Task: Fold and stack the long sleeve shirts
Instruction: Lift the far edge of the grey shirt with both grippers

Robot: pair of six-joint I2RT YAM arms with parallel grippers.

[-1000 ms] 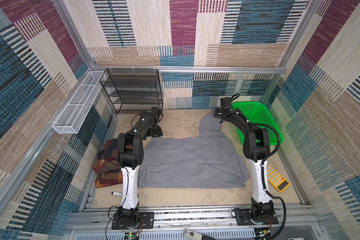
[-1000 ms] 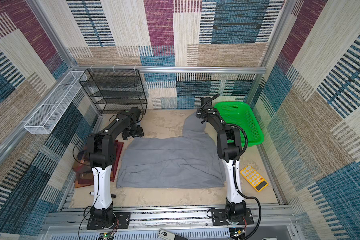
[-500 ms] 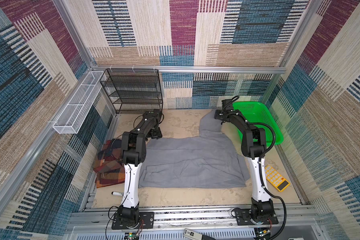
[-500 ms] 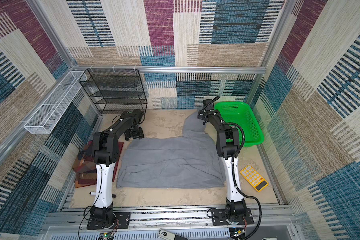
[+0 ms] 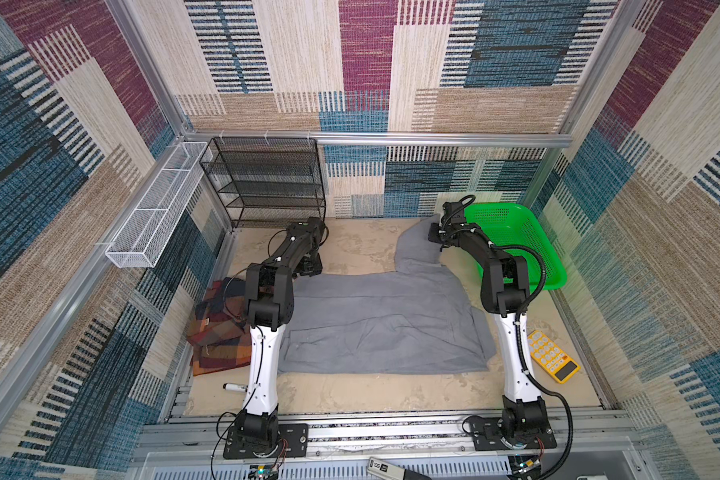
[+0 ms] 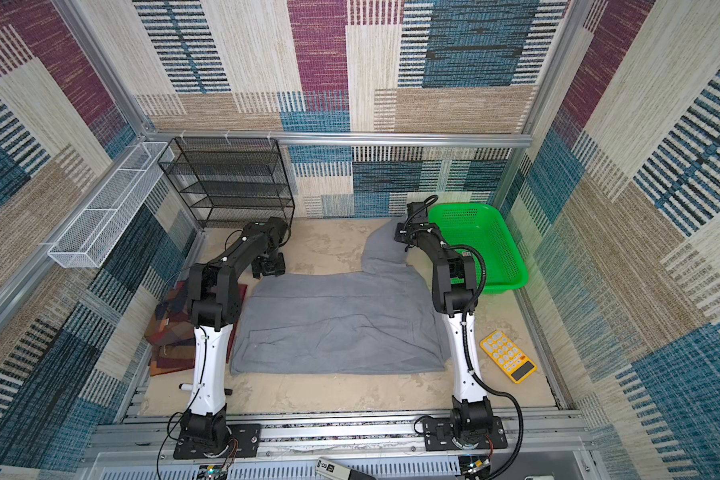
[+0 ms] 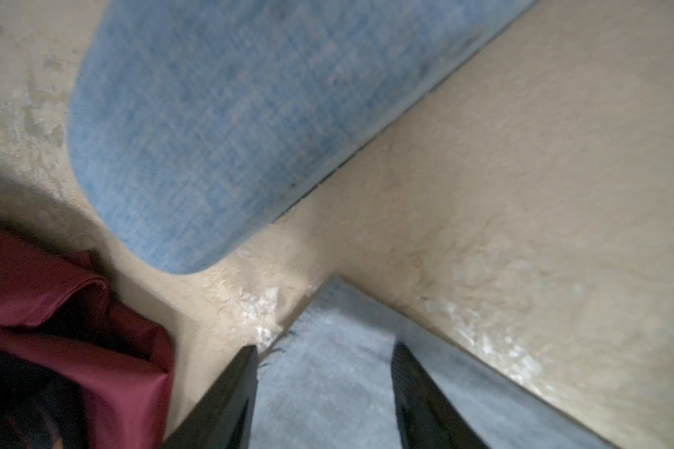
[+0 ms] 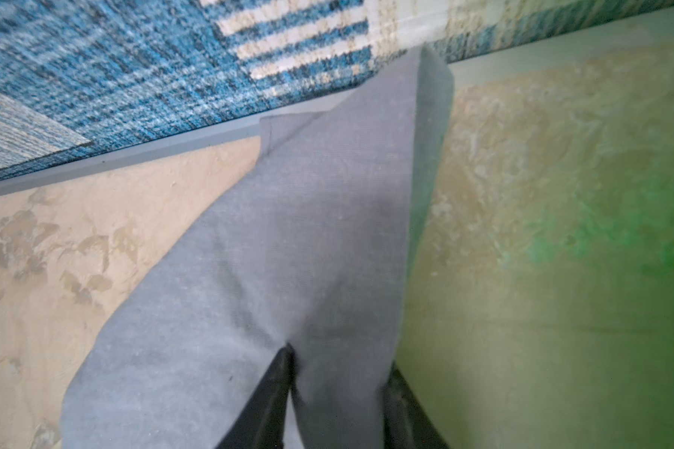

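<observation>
Tabletop [image 5: 350,249] bears the grey shirt [image 5: 375,320]; narrowing for a fold, left pincer [image 7: 323,346] gapes astride its corner; right pincer [image 8: 339,355] on sleeve [image 8: 308,233], clamp unclear.

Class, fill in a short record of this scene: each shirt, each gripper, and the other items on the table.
grey shirt: spread flat mid-table, one sleeve reaching toward the back
plaid shirt: bunched at the table's left edge
left gripper: jaws apart, astride a corner of the grey shirt
right gripper: at the sleeve, cloth between the jaws; grip unclear
other items: green basket, yellow calculator, marker
</observation>
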